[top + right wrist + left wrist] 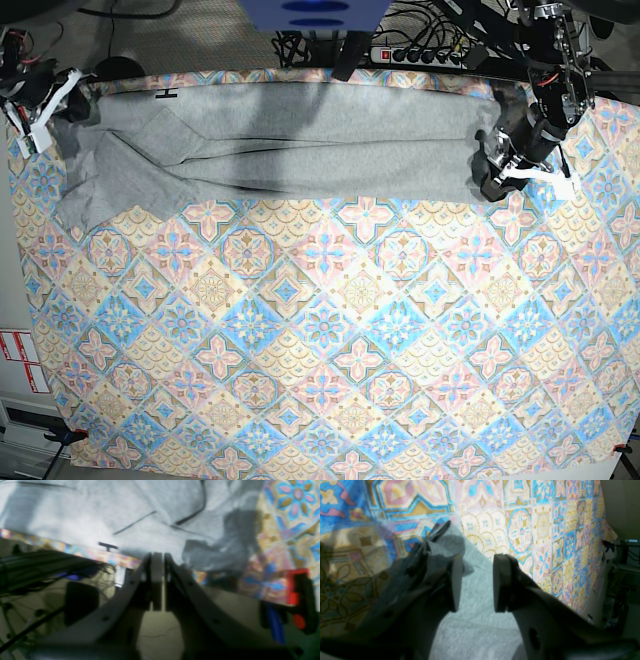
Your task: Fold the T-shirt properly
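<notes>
T-shirt (290, 145) spread along tablecloth (330, 340) far edge, no legible lettering. Left gripper (475, 582) apart over cloth; right gripper (158, 580) pressed together.

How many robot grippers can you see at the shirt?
2: the left gripper at the T-shirt's right end, the right gripper at its left end in the base view.

A colourful tile-patterned tablecloth (320, 340) covers the whole counter. Beyond the counter's far edge lie a power strip (420, 52) and a tangle of black cables (455, 30). White labels with red print (22, 362) sit off its left edge
</notes>
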You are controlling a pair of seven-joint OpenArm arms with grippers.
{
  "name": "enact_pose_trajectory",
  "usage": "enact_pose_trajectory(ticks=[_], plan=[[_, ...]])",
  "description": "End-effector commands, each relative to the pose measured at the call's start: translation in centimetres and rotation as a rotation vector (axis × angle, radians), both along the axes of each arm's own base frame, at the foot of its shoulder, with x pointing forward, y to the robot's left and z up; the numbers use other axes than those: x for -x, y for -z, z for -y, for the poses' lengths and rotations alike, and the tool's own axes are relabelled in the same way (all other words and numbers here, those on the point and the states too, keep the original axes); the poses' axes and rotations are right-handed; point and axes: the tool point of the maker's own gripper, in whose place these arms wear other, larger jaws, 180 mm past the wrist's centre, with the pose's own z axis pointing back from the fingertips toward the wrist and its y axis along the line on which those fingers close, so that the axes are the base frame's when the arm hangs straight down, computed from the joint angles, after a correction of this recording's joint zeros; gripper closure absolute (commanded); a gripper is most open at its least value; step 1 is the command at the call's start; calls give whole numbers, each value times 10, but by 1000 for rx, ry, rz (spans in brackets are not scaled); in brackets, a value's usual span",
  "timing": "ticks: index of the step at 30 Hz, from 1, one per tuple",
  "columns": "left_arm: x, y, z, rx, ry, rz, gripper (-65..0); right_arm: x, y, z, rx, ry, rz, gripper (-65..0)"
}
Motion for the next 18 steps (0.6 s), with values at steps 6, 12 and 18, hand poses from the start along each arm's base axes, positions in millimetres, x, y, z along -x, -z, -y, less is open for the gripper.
enact_pose_trajectory(ticks=[6,12,18], plan=[[-5,-8,-3,-11,5,31,-196,-61,-22,-13,-26,-13,177,-91],[-4,-8,-3,-10,7,27,-196,-116,-30,-66,-106,-153,267,-106],[-4,-8,-2,-10,8,27,-196,-138,17,-89,-67,-232,141,-105]])
